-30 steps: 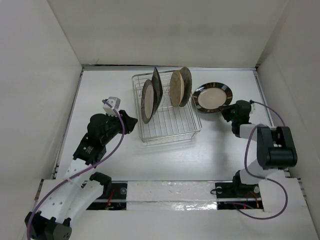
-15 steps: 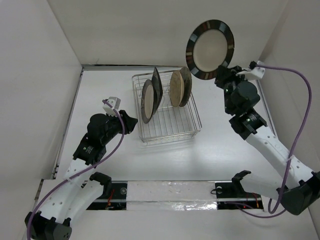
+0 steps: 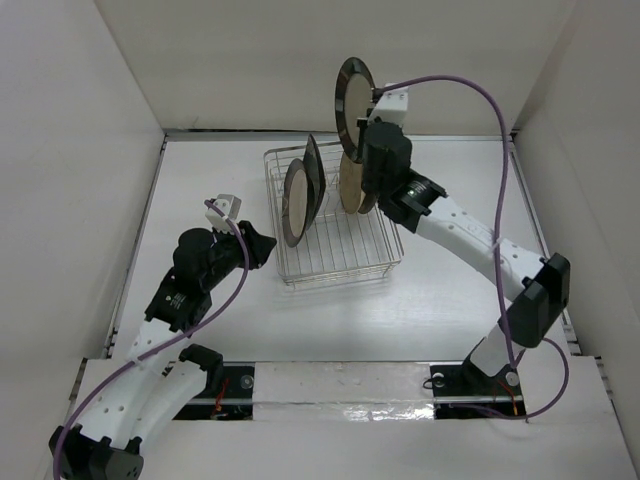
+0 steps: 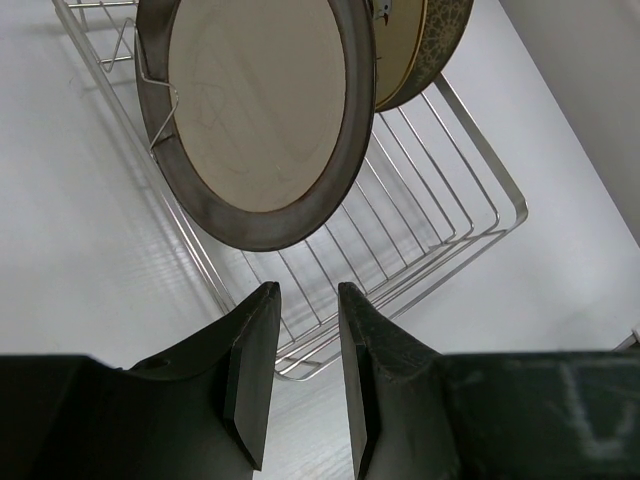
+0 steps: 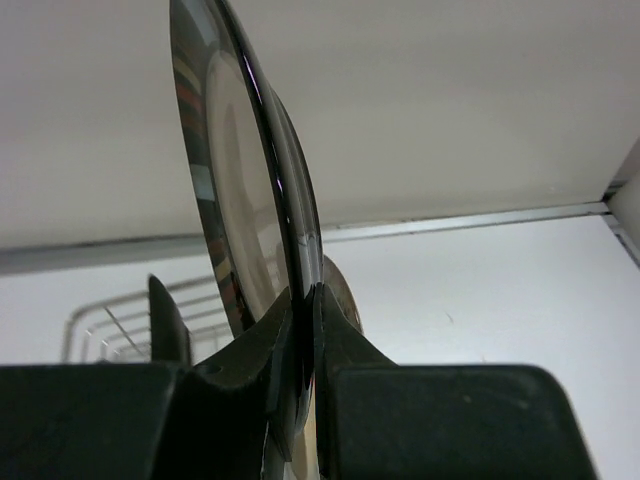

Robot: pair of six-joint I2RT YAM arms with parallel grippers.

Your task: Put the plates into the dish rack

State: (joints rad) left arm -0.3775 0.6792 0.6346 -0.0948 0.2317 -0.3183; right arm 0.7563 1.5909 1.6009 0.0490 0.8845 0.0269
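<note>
Wire dish rack (image 3: 342, 262) holds four plates (image 3: 296, 203); right jaws grip a fifth plate (image 3: 350, 95), left jaws gape empty.

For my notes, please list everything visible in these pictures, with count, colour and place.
Rack: one, silver wire, middle of table.
Plates in rack: at least three, standing; a cream one with dark rim and a dark one on the left, a tan one on the right, partly hidden.
Held plate: one, cream with dark rim, upright above the rack's far right.
Table: one, white.
Arms: two, white and black, at the near edge.
Cables: two, purple, one on each arm.
Left hand: black, open, empty, near the rack's left side.
Right hand: black, shut on the held plate's rim.
</note>
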